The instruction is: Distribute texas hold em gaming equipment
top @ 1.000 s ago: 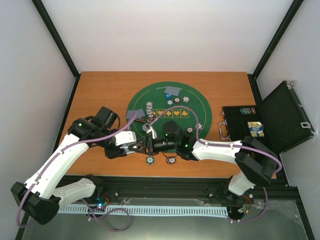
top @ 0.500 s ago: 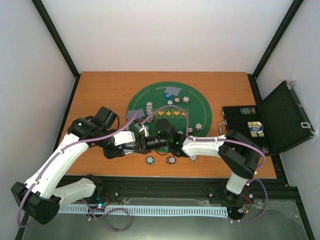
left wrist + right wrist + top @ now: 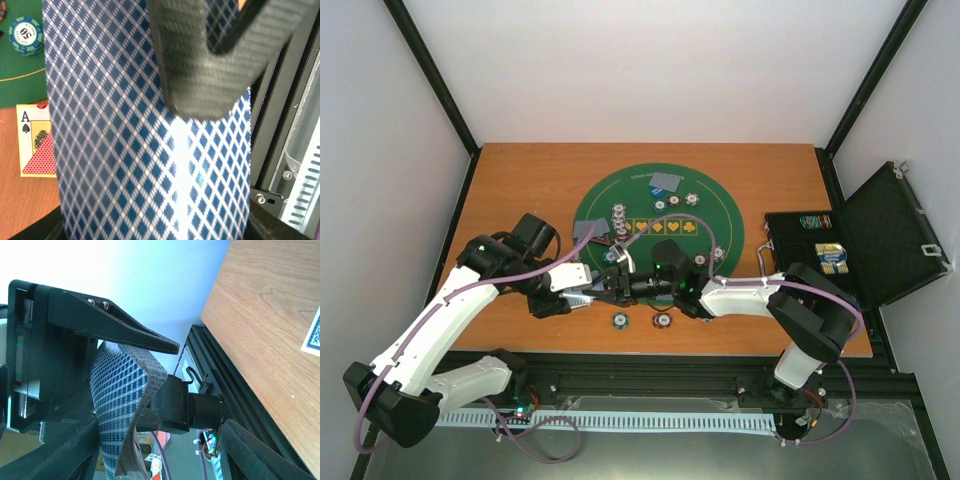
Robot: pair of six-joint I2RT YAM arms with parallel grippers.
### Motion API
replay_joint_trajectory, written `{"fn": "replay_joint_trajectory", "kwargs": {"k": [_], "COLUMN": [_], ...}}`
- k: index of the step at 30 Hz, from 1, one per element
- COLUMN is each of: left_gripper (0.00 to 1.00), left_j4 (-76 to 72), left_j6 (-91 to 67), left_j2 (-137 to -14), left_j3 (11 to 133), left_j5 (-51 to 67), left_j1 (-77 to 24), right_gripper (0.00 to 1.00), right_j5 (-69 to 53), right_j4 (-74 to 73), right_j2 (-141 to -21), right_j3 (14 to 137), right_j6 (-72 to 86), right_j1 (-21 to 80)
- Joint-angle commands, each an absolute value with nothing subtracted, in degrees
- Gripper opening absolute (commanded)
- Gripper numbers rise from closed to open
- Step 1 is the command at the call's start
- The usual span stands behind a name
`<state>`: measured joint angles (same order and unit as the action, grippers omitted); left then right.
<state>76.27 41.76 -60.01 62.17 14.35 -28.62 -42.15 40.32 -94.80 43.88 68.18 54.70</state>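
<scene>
Handover of cards (image 3: 125, 150) is happening by the lower-left rim of the mat (image 3: 728, 220).
The left gripper (image 3: 588, 297) is clenching them, bowed; the right gripper (image 3: 610, 290) is facing them, fingers partly open and closing. Next, I reckon, it needs to pinch one card free.

I work in a robotics lab cell. Plain white panels (image 3: 650, 60) wall me in between black frame posts (image 3: 432, 80). My left arm (image 3: 430, 330) and right arm (image 3: 750, 296) are bolted to a black aluminium rail (image 3: 650, 375) at the near edge of a wooden desk (image 3: 520, 180). A slotted white cable duct (image 3: 650, 422) lies in front of the rail.
</scene>
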Motion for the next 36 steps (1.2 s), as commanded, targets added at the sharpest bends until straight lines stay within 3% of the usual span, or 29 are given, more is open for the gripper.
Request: {"fn": "replay_joint_trajectory", "kwargs": {"k": [1,10,17,23,28,32,36], "left_gripper": [0.19,0.19,0.2,0.19,0.19,0.2,0.2], "left_j4": [76.6,76.2,76.0,75.6,75.8,75.8,75.3], "left_j6": [41.8,42.2,42.4,42.5,42.5,42.2,41.3], "left_j2": [-59.2,-59.1,-59.1,-59.0,-58.7,-58.5,-58.6], "left_j3": [65.5,64.7,64.5,63.8,63.7,63.7,63.8], "left_j5": [17.5,16.6,16.2,15.7,15.3,15.0,15.7], "left_j1": [-28.9,-28.9,-28.9,-28.9,-28.9,-28.9,-28.9], "right_gripper": [0.64,0.4,0.04,0.03,0.03,0.03,0.03], "right_j5": [-39.0,-37.1,-35.9,-36.5,-40.7,-44.2,-44.0], "right_j4": [35.9,29.7,26.8,21.5,9.8,-1.9,-13.1], "right_j2": [-94.1,-87.9,-81.3,-76.4,-76.0,-83.4,-98.1], "right_j3": [41.3,41.7,40.0,40.5,46.1,57.7,73.0], "right_j6": [68.0,66.9,67.7,65.8,58.0,47.1,37.2], "right_j1": [53.1,52.5,50.1,45.4,34.1,24.9,18.7]}}
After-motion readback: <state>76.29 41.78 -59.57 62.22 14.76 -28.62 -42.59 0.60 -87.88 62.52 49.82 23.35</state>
